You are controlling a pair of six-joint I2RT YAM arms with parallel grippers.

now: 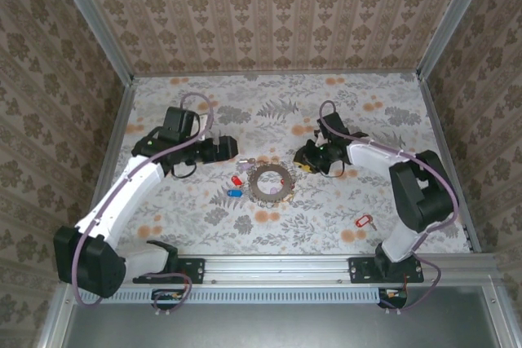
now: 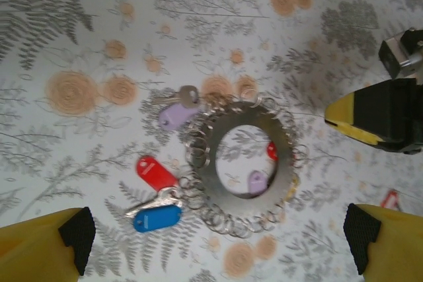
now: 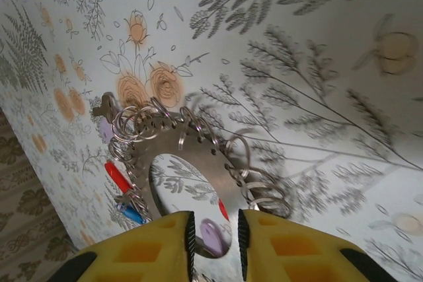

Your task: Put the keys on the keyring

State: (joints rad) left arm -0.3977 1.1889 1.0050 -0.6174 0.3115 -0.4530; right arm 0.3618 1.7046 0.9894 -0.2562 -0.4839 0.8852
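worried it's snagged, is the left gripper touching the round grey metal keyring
Apart. In the left wrist view the left gripper holds its yellow fingers wide open, bare floral tabletop showing between each one and the round grey metal keyring.

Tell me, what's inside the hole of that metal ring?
Flowered tablecloth, a purple tag and a sliver of red tag. The ring covers the rest of both tags.

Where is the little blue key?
In the top view, the blue key lies on the table just left of the keyring. A red key lies right beside it, a bit farther from the arms' bases.
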